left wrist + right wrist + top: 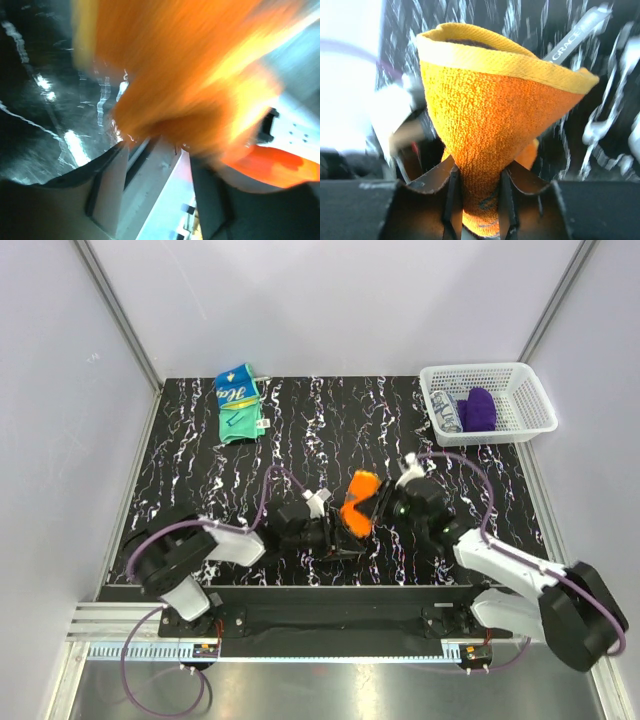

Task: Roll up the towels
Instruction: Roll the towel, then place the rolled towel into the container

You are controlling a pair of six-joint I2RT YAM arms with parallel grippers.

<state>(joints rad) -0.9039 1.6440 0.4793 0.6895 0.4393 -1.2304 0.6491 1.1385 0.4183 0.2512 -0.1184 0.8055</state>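
Note:
The orange towel (358, 505) is bunched up in the middle of the table, between my two grippers. In the right wrist view the orange towel (490, 125) flares upward like a cone, and my right gripper (477, 175) is shut on its narrow lower end. My right gripper (385, 505) comes at it from the right. My left gripper (333, 532) sits at the towel's left side. In the left wrist view the left gripper (161, 150) has its jaws apart, with the blurred orange towel (190, 75) just past the tips. The teal, blue and yellow towel (240, 402) lies flat at the back left.
A white lattice basket (490, 368) stands at the back right with a purple cloth (478, 410) and a patterned roll inside. The tabletop (200, 480) is black with white marbling. Grey walls close in the back and both sides.

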